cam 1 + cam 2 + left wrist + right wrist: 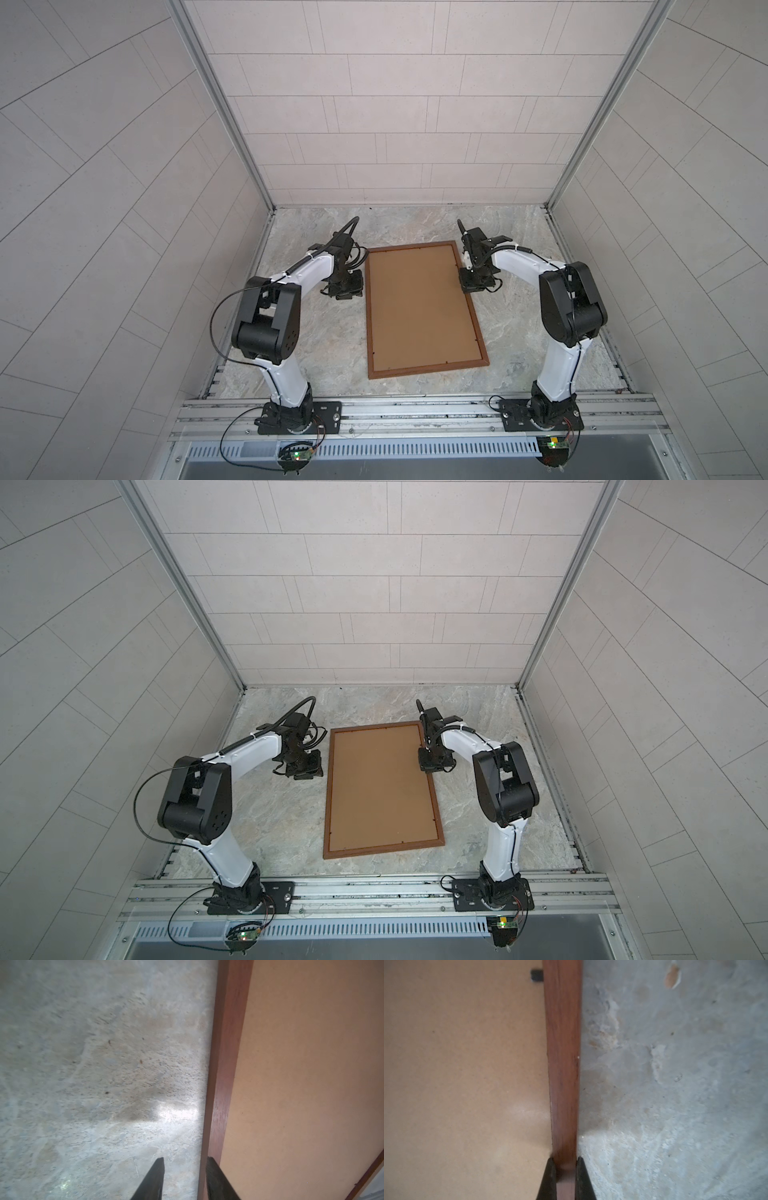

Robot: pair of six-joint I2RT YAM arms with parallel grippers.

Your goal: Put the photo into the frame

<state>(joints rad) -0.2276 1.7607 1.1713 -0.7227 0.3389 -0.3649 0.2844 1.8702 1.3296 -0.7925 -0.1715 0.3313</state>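
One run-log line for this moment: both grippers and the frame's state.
left gripper: open at frame left edge | right gripper: shut on frame right rail | frame: flat on table, backing board up | photo: not visible

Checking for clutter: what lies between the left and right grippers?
Only the frame, filled by a brown backing board, spans from left gripper to right gripper, as both top views show.

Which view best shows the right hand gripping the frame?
Right wrist view: the right hand pinches the frame rail. In both top views the wrist hides the contact; the left wrist view shows only the opposite rail.
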